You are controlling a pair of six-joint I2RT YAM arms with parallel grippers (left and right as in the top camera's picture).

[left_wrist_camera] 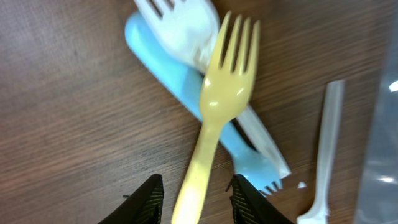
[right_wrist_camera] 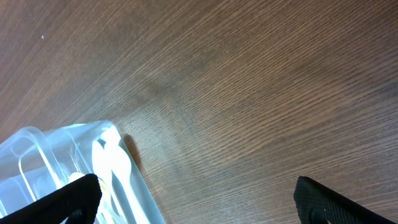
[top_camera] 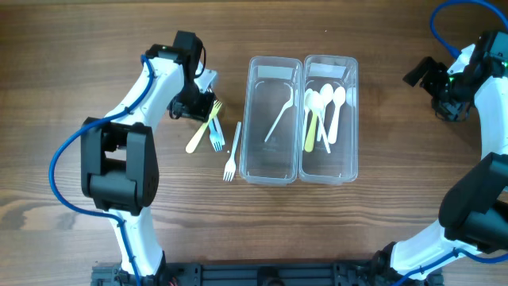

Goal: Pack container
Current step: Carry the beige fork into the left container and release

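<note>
The clear two-trough container (top_camera: pixel 300 173) lies at the table's middle. Its left trough holds one white utensil (top_camera: pixel 278 121). Its right trough holds several white spoons (top_camera: pixel 325 102) and a yellow one (top_camera: pixel 310 133). Left of it lie a yellow fork (top_camera: pixel 203 129), a blue fork (top_camera: pixel 217 138) and a white fork (top_camera: pixel 232 152). In the left wrist view the yellow fork (left_wrist_camera: pixel 217 106) lies across the blue fork (left_wrist_camera: pixel 163 59) and another white fork (left_wrist_camera: pixel 186 28). My left gripper (left_wrist_camera: pixel 196 199) is open, its fingers either side of the yellow handle. My right gripper (right_wrist_camera: pixel 196 202) is wide open and empty over bare table.
The lone white fork (left_wrist_camera: pixel 326 155) lies between the pile and the container's left wall (left_wrist_camera: pixel 385 124). The right wrist view shows a container corner (right_wrist_camera: pixel 37 146) with white spoons (right_wrist_camera: pixel 112 162) inside. The right arm (top_camera: pixel 452 87) is at the far right edge.
</note>
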